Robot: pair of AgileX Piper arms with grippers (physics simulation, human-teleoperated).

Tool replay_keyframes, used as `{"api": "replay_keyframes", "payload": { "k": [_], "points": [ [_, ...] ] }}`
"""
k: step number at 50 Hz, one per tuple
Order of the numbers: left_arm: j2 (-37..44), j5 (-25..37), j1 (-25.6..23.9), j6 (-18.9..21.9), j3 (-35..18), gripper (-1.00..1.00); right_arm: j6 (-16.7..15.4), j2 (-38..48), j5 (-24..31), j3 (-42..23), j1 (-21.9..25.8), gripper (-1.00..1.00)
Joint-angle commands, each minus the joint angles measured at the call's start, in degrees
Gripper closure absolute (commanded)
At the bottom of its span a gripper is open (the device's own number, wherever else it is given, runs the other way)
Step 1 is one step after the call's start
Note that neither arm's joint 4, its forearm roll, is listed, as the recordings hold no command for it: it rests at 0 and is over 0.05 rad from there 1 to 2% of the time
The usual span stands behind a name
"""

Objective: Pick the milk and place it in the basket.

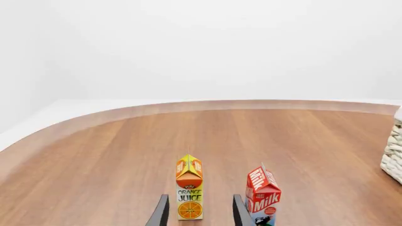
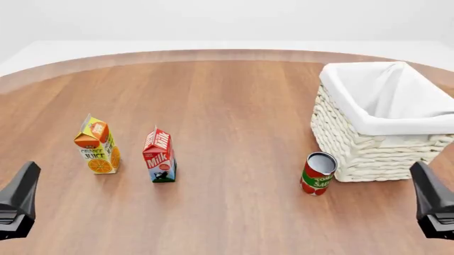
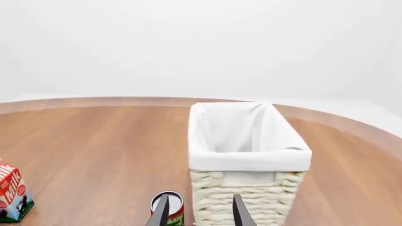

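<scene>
Room: plain white walls and floor, no clutter, flat even light.
Bench (image 2: pixel 234 122): round wood-grain top, curved far edge, bare between the items.
Left fingers (image 1: pixel 199 214): spread, nothing between them; low at the near left edge, well short of both cartons.
Right fingers (image 3: pixel 199 213): spread, holding nothing; low at the near right edge, short of the basket.
Milk (image 2: pixel 159 155): upright on the bench, ahead of the left fingers and off to their right. Red gable top, blue-and-white base with cow. Untouched.
Juice carton (image 2: pixel 97 144): upright, dead ahead of the left fingers, just beside the milk but apart from it. This is the distractor, and the left wrist view is currently centred on it, not the milk.
Basket (image 2: pixel 354 154): wicker with white liner, straight ahead of the right fingers, open top, looks empty from what shows.
Sauce can (image 2: pixel 318 173): upright, close against the basket's near left corner; contact unclear.
Why this layout: both arms look parked at start pose, pick not begun.
Judgement: left arm is the natural pick, must shift right to line up on the milk. Gap to the juice carton is narrow, so there's a risk of knocking it.
Carry: milk is well apart from the basket, so a long traverse right across the bench.
</scene>
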Motion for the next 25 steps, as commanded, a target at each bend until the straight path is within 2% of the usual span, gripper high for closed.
{"api": "replay_keyframes", "payload": {
  "k": [1,20,25],
  "points": [
    [0.0,0.0,0.0,0.0,0.0,-1.00,-0.6,2.3,-0.2,-1.2,2.0,-1.00],
    [0.0,0.0,0.0,0.0,0.0,-1.00,-2.3,8.8,-1.4,-5.2,8.8,-1.00],
    [0.0,0.0,0.0,0.0,0.0,-1.00,-3.1,11.2,-1.8,-6.6,11.8,-1.00]
  ]
}}
